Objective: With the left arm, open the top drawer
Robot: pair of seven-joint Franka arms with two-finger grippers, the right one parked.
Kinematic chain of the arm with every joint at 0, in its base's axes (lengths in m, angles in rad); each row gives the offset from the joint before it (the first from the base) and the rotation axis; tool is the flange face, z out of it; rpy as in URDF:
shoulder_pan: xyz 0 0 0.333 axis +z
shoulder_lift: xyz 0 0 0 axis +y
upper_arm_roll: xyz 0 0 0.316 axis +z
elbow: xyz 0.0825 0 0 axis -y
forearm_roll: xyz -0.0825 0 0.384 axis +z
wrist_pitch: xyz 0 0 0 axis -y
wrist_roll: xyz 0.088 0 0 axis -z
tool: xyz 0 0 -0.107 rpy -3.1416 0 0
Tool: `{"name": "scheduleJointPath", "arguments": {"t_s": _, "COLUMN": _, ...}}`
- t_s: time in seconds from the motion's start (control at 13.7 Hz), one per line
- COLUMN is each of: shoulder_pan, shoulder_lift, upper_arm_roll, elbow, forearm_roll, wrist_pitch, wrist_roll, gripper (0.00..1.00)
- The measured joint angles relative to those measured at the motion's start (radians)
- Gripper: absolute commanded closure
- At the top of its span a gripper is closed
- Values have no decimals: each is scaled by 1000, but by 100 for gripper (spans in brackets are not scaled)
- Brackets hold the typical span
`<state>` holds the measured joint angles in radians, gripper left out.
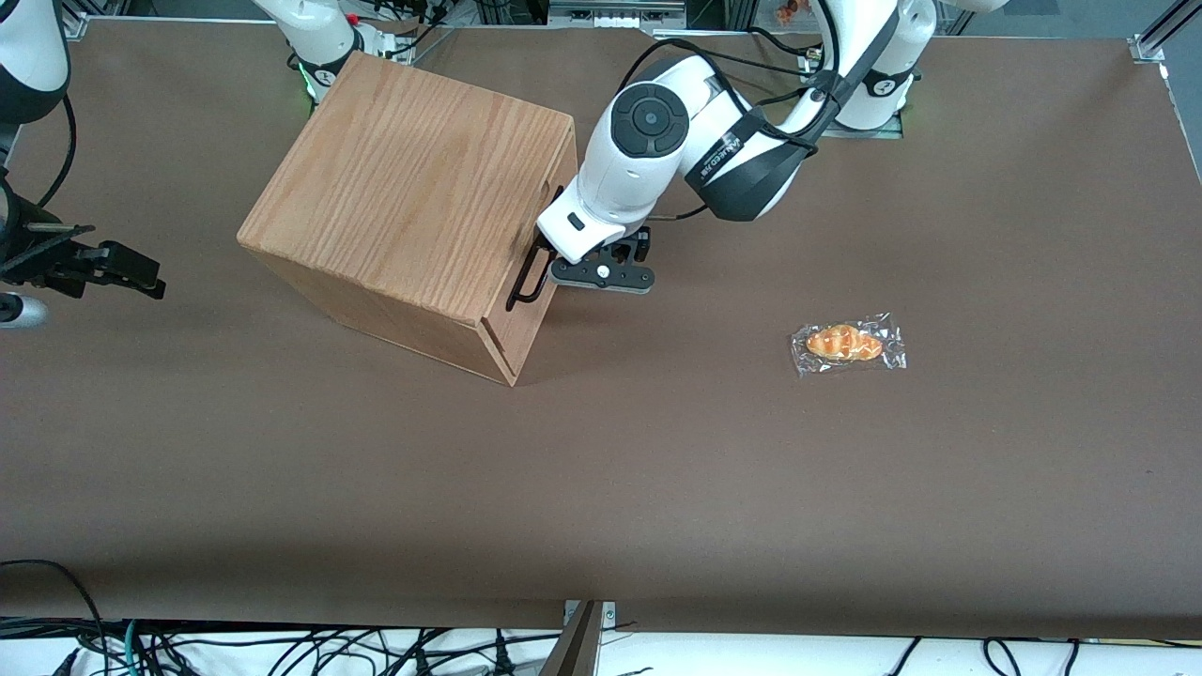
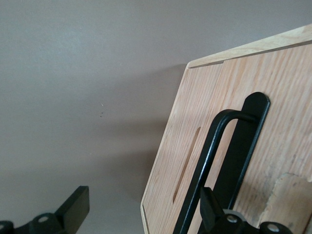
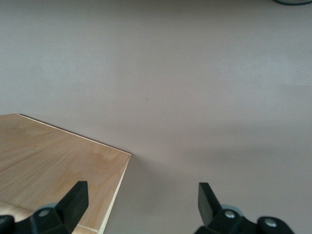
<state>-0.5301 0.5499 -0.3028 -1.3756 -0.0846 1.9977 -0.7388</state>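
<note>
— Brown matting covers the whole table (image 1: 657,488). What stands on it, starting from the parked arm's end?

— One oak-grain cabinet (image 1: 404,197), turned at an angle, its front facing the working arm's end of the table. Next comes the left arm (image 1: 676,141), bent down to that front, and then one wrapped bread roll (image 1: 848,345) lying well apart from the cabinet, toward the working arm's end and a little nearer the front camera.

— Where is the top drawer?

— The top drawer (image 1: 554,202) sits in the cabinet's front, and no gap shows between it and the cabinet face. One black bar handle (image 2: 214,161) runs along it.

— And the gripper?

— The gripper (image 1: 554,266) is right at the handle. In the wrist view its two fingers stand wide apart: one finger (image 2: 208,207) lies close beside the bar, overlapping it in that view, while the other finger (image 2: 75,209) hangs over bare table, clear of the cabinet. I cannot tell whether the near one touches the bar. They hold nothing.

— Anything else on the drawer front?

— One narrow slot (image 2: 186,165) beside the handle, cut into the wood.
</note>
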Motion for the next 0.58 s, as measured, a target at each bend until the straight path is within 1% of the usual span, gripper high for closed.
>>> {"name": "scheduleJointPath", "arguments": {"t_s": 0.58, "shoulder_pan": -8, "shoulder_lift": 30, "upper_arm_roll": -21, "elbow": 0, "forearm_roll": -2, "wrist_pitch": 28, "wrist_roll": 0, "gripper": 0}}
